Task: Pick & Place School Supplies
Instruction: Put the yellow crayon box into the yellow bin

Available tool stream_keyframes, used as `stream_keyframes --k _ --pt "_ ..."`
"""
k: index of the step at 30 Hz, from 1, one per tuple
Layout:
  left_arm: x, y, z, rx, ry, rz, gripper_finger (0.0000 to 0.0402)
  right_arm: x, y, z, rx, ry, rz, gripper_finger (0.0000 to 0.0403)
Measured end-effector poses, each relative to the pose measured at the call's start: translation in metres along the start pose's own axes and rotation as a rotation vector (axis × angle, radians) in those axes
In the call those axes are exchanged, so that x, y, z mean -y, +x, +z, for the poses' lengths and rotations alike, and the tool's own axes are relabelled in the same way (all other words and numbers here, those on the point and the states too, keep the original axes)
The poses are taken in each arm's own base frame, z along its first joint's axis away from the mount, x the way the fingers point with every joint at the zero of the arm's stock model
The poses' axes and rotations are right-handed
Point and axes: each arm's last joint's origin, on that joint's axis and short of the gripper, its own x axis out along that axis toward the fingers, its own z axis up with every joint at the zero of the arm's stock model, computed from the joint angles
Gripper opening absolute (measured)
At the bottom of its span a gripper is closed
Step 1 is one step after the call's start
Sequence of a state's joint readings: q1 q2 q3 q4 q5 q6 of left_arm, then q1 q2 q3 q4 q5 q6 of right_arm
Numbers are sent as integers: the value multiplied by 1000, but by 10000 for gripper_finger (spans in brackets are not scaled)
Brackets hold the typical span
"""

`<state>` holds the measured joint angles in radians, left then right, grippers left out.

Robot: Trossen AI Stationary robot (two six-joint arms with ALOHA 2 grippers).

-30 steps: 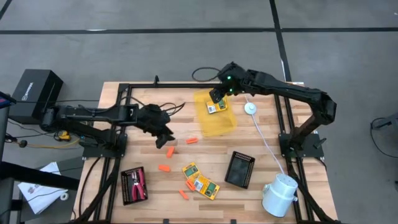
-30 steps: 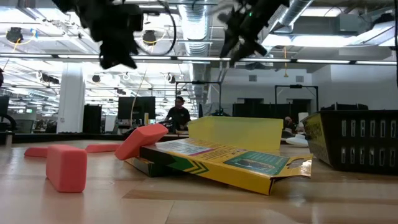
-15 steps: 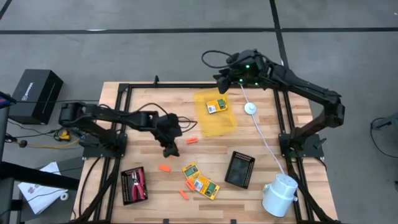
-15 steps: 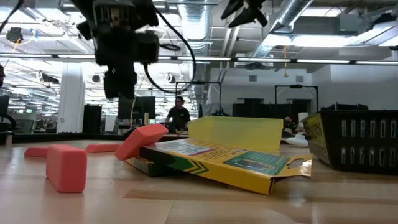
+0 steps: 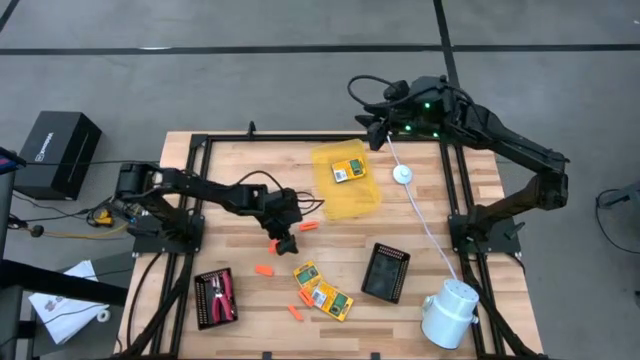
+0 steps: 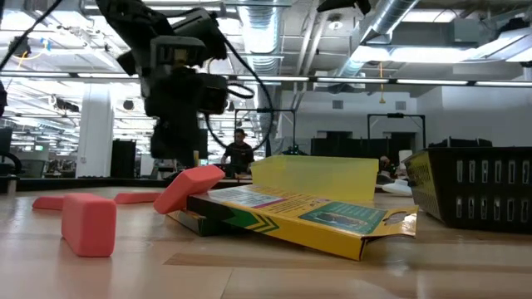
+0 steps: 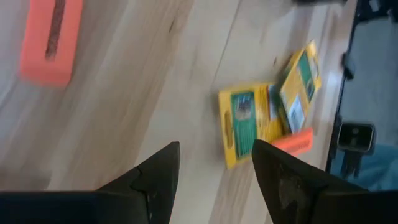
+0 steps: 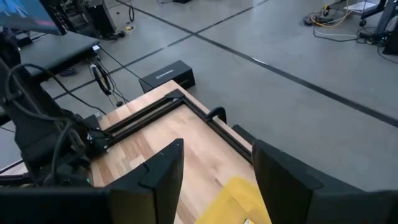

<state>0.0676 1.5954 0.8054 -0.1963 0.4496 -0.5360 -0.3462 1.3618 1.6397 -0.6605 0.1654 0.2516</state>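
1. Left claw, centre of the high view, fingers apart and empty, above bare table beside an orange stick: reach step. Next: descend, straddle, close.
2. Right claw, upper centre, open, empty; one card box in the yellow tray.
3. Stick partly hidden by the claw.

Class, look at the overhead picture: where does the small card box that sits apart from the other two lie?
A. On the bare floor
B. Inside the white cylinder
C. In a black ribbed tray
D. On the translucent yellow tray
D: the lone card box rests on the translucent yellow tray at the far side of the table, below the right arm's raised tool.
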Motion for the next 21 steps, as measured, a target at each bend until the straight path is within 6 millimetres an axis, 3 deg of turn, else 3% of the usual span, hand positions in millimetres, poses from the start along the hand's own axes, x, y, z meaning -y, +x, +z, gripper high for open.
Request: stream_keyframes --k 21 --pt "-1 57 -11 -103 -57 -88 191 -8 -1 -2 -3 -52 34 183"
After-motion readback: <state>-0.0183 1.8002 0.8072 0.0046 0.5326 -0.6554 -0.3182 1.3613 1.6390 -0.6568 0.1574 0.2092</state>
